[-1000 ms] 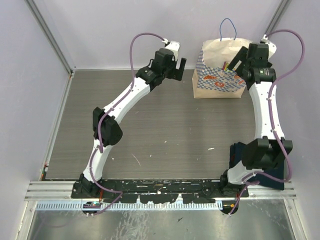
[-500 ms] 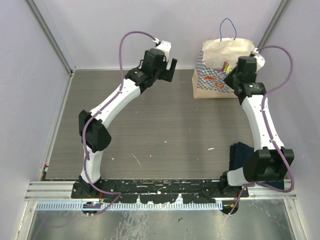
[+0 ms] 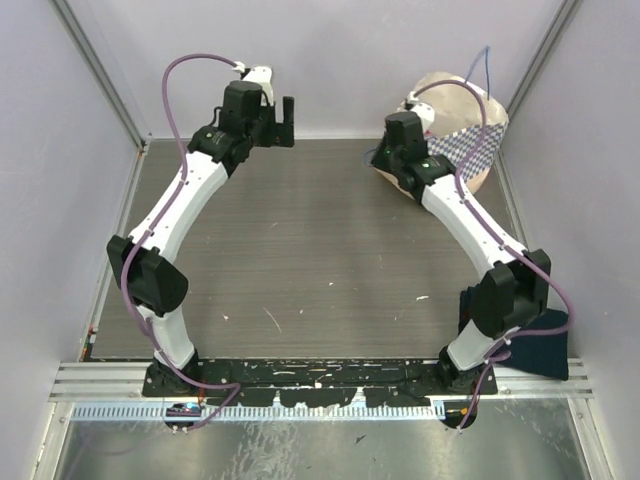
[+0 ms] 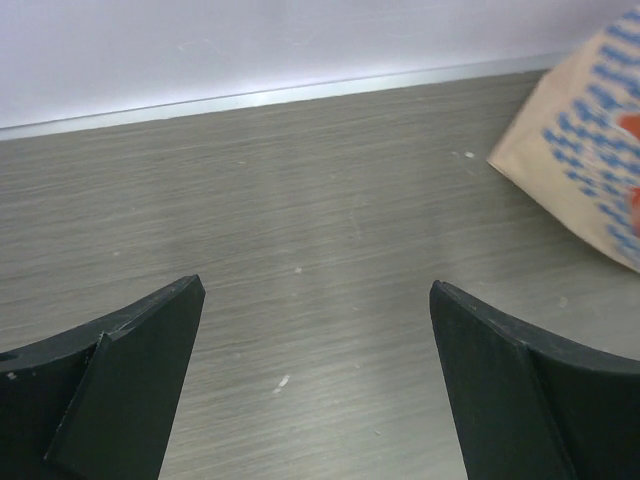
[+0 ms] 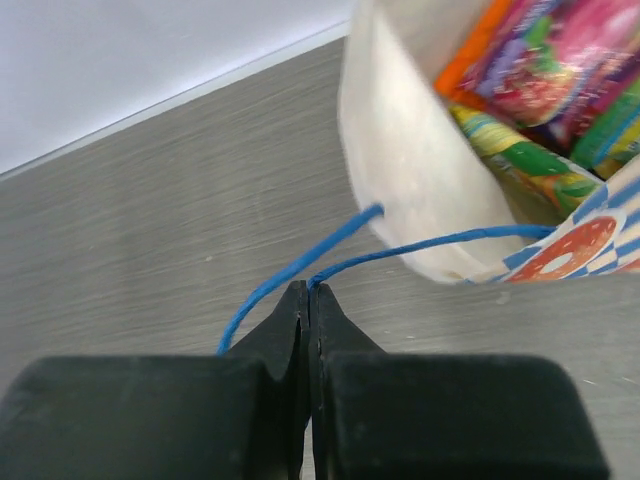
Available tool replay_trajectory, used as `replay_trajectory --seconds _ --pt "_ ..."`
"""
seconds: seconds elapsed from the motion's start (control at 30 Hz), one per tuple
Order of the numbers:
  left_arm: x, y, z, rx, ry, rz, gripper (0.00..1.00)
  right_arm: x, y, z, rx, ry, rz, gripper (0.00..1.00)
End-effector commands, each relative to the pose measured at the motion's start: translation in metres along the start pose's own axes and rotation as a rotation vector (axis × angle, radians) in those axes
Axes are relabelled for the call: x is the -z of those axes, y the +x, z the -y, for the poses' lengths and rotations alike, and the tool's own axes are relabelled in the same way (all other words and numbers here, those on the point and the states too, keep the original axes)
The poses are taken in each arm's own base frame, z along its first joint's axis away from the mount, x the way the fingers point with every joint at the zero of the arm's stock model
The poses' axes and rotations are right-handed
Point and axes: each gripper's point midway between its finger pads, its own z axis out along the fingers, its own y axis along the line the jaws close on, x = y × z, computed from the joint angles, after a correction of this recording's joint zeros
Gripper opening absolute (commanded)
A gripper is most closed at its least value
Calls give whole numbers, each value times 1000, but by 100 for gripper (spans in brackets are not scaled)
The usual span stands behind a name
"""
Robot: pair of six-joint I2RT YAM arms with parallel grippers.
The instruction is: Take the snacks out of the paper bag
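The grey wood-grain desk [image 3: 320, 250] looks like matt laminate, scuffed with pale flecks. The tan paper bag with the blue-white checkered band [image 5: 400, 150] is dull, creased paper, paler and smoother inside. Its thin blue cord handle [image 5: 420, 248] looks like twisted string. The small flat candy packets [image 5: 540, 70] are glossy, crinkled film catching the light. The left hand [image 4: 315, 290] and the right hand [image 5: 308, 292] have matt black plastic fingers. The white arm shells [image 3: 190, 195] are smooth plastic, and the dark blue cloth [image 3: 540, 335] is soft and matt.
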Motion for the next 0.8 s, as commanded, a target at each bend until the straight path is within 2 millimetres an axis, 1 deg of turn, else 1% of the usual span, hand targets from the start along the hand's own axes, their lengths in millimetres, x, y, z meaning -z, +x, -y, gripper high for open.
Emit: replay_trajectory --seconds 0.0,0.07,0.13,0.2,0.23,0.27,0.3,0.33,0.37,0.43,0.47,0.53,0.6,0.63,0.73,0.77 --pt "36 -24 39 68 174 35 98 18 -30 -76 -12 -176 92 12" --pt "39 -24 55 117 259 27 98 22 -30 -81 15 -189 88 42" --pt "41 -22 70 181 330 10 98 32 -40 -73 41 -167 125 70" --pt "39 -24 84 241 386 3 98 53 -61 -55 64 -106 207 89" --pt "37 -25 91 261 408 4 98 63 -72 -45 74 -73 248 94" --pt "35 -28 99 275 427 7 98 72 -83 -34 77 -42 282 97" --pt "29 -27 108 280 442 0 98 82 -93 -25 73 -24 311 97" --pt "27 -31 118 279 459 6 98 90 -108 -11 54 -6 342 98" --pt "25 -34 129 276 475 10 98 98 -118 -1 35 -3 363 98" --pt "21 -42 149 265 494 27 98 117 -140 15 3 -13 417 98" --pt "19 -47 157 258 493 40 98 127 -152 19 -2 -28 453 98" --pt "13 -54 173 249 482 71 98 138 -170 31 10 -30 484 98" --pt "5 -58 188 253 465 101 98 142 -187 47 1 -7 503 98" --pt "4 -63 194 261 457 122 98 142 -194 54 -7 7 507 98" --pt "-12 -54 206 283 411 129 98 133 -212 79 -28 61 517 97" --pt "-17 -53 208 291 395 139 98 131 -218 86 -34 78 520 97"
